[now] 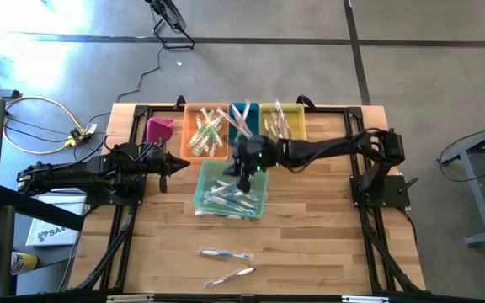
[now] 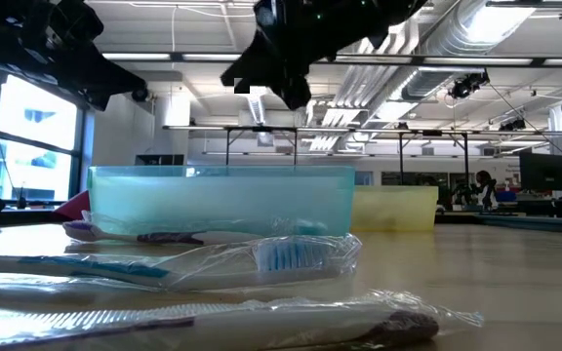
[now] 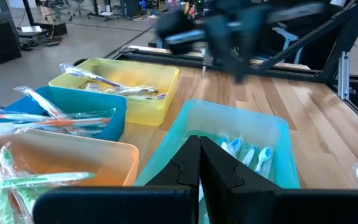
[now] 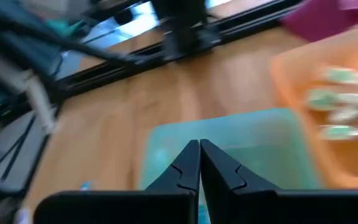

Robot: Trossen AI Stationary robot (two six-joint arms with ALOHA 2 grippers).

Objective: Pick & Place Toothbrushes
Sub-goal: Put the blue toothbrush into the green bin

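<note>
Right gripper (image 1: 244, 181) hangs over the teal bin (image 1: 259, 204), fingers pressed together on nothing. Toothbrushes (image 1: 226, 195) lie in that bin; three lie loose on the table (image 1: 327, 236). Risk: you lift away empty, the wrapped handles having slipped the pinch.

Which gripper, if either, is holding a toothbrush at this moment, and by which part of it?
Neither. The right gripper is shut with nothing between its fingers, above the teal bin. The left gripper is shut and empty too, beside that bin.
</note>
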